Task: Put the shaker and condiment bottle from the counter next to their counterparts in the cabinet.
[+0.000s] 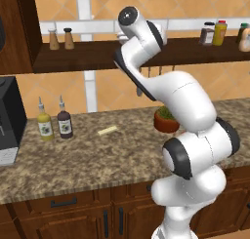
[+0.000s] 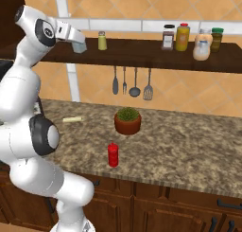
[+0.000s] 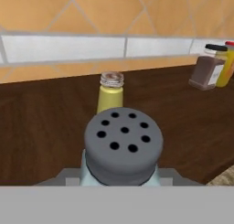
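the shaker (image 3: 122, 147) is up at the cabinet (image 2: 142, 53) shelf, clamped in the gripper (image 2: 79, 45), which is closed on its pale body. in the hand view you look straight down on its grey cap with the ring of black holes, so its long axis runs along the line of the camera, cap toward the lens. from the right base view it looks upright, at the shelf's front edge; can't tell if it's touching the board. just beyond it on the shelf stands the yellow-green shaker (image 3: 111, 94), upright with a clear glass top, close but apart. further right along the shelf are a dark brown bottle (image 2: 168, 37) and an orange bottle (image 2: 182, 36) side by side, then more jars (image 2: 203, 45). the red condiment bottle (image 2: 113, 154) is upright on the granite counter (image 2: 189, 141), near the front edge, in front of a potted plant (image 2: 127, 120). utensils (image 2: 132, 83) hang under the shelf. two brown shakers (image 1: 61, 39) sit at the shelf's left end. labels are too small to read.
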